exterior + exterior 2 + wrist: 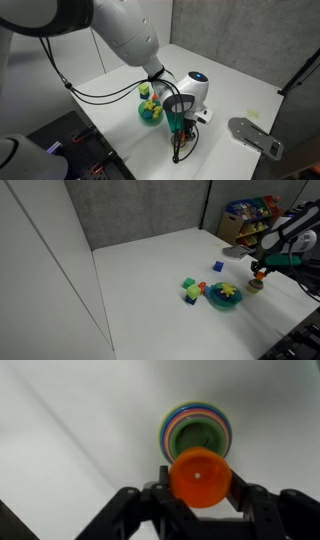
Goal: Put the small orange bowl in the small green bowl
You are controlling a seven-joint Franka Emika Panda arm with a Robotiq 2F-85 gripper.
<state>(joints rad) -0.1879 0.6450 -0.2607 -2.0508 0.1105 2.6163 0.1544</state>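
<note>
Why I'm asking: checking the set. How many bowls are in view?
More than 3: orange bowl in the gripper, green bowl close below it, teal bowl nearby holding blocks. More are nested around the green one.

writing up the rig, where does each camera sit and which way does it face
Exterior view: close behind the arm, looking down past it at the teal bowl.
Exterior view: across the table, facing the gripper at the frame's right.
Wrist view: looks down between the fingers at the small orange bowl, small green bowl beyond.
Shared: both exterior views show the teal bowl.
</note>
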